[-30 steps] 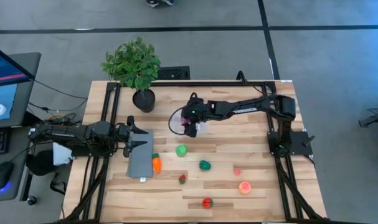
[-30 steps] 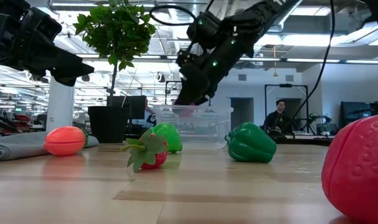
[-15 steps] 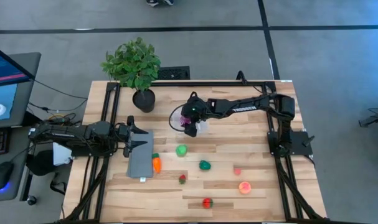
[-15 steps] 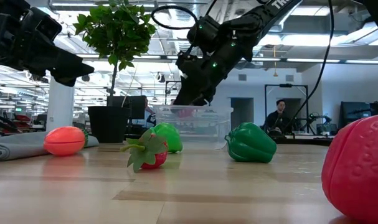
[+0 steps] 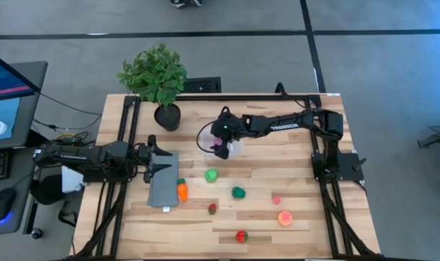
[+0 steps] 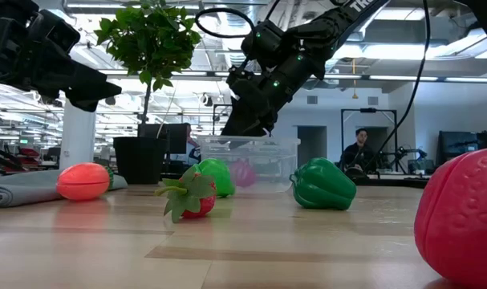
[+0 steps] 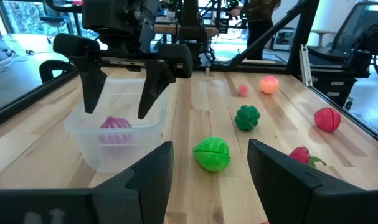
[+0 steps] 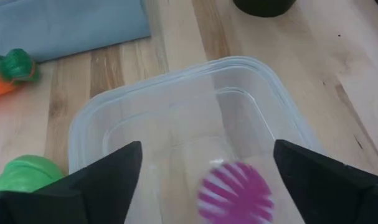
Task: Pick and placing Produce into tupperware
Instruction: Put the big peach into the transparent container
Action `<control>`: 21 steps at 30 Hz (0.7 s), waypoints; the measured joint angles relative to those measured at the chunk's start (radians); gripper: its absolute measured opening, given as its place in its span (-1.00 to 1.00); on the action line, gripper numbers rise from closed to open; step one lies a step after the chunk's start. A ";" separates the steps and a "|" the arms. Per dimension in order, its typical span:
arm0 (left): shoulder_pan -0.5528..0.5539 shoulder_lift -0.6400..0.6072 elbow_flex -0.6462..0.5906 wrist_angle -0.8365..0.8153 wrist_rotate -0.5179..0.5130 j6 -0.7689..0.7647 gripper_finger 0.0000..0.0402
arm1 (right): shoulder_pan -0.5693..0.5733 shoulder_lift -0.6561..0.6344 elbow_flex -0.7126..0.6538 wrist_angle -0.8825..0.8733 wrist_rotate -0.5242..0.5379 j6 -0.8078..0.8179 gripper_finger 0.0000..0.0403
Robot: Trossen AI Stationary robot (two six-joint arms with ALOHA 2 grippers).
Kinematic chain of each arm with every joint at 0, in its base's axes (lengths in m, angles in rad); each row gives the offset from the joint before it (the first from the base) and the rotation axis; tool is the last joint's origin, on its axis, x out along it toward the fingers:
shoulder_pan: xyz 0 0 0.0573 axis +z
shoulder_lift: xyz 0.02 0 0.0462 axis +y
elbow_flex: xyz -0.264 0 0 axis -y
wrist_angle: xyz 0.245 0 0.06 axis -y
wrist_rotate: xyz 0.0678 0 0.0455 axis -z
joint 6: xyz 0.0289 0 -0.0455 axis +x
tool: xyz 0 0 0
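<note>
Legible text — almost none. The right arm (image 5: 281,125) carries small white lettering along its dark forearm link in the high view; it looks like a maker's name: TROSSEN. The low view shows a fragment of white lettering on that arm at the top edge — the start of the same name.

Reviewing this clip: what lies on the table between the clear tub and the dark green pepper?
In the high view, the light green toy lies roughly between the tupperware and the dark green pepper; otherwise bare wood. The left wrist view agrees.
</note>
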 joint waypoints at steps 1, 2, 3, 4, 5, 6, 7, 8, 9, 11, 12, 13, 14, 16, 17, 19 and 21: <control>0.000 0.000 0.000 0.000 0.000 0.000 -0.02 | 0.003 -0.006 0.000 -0.005 0.000 0.000 0.97; 0.000 0.000 0.000 0.000 0.000 0.000 -0.02 | 0.008 -0.017 0.000 -0.018 0.000 -0.007 0.98; 0.000 0.000 0.000 0.000 0.000 0.000 -0.02 | 0.016 -0.029 0.000 -0.020 0.000 -0.019 0.98; 0.000 0.000 0.000 0.000 0.000 0.001 -0.02 | 0.025 -0.041 0.002 -0.019 0.000 -0.030 0.97; 0.000 0.000 0.000 0.000 0.000 0.002 -0.02 | 0.035 -0.058 0.002 -0.035 0.000 -0.042 0.96; 0.000 0.000 0.000 0.000 0.000 0.009 -0.02 | 0.045 -0.077 0.001 -0.056 0.000 -0.052 0.95; 0.000 0.000 0.000 0.000 0.000 0.019 -0.02 | 0.056 -0.095 0.001 -0.067 0.000 -0.060 0.94; 0.000 0.000 0.000 0.000 0.000 0.030 -0.02 | 0.066 -0.117 0.001 -0.087 0.000 -0.064 0.92; 0.000 0.000 0.000 0.003 -0.002 0.044 -0.02 | 0.077 -0.145 0.001 -0.120 0.000 -0.068 0.92; 0.000 0.000 0.000 0.010 -0.021 0.081 -0.02 | 0.100 -0.203 0.001 -0.182 0.000 -0.065 0.91; 0.000 0.000 0.000 0.018 -0.032 0.101 -0.02 | 0.113 -0.234 0.001 -0.227 0.000 -0.056 0.91; 0.000 0.000 0.000 0.030 -0.043 0.119 -0.02 | 0.126 -0.262 0.001 -0.272 0.001 -0.042 0.91; 0.000 0.000 0.000 0.038 -0.055 0.132 -0.02 | 0.141 -0.292 0.001 -0.320 0.006 -0.025 0.91; 0.000 0.000 0.000 0.048 -0.076 0.145 -0.02 | 0.176 -0.354 0.001 -0.414 0.039 0.013 0.92; 0.000 0.000 0.000 0.053 -0.082 0.153 -0.02 | 0.198 -0.387 0.001 -0.463 0.070 0.037 0.92; 0.000 0.000 0.000 0.068 -0.082 0.158 -0.02 | 0.246 -0.452 0.001 -0.546 0.147 0.090 0.92; 0.000 0.000 0.000 0.075 -0.082 0.158 -0.02 | 0.302 -0.512 0.001 -0.623 0.235 0.160 0.91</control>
